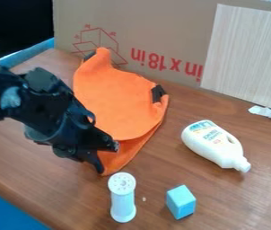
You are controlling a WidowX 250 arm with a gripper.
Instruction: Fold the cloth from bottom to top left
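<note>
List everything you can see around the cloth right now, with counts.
Cloth: one, orange, partly folded, centre-left
Patches: two, black, cloth's top and right edges
Bottle: one, white, lying right of cloth
Cylinder: one, white, holed top, below cloth
Block: one, light blue, right of cylinder
Cardboard: one, brown, red print, behind
Panel: one, pale, upper right
Table: one, brown, underneath
Arm: one, black, left
Gripper: one, black, cloth's lower left edge
</note>
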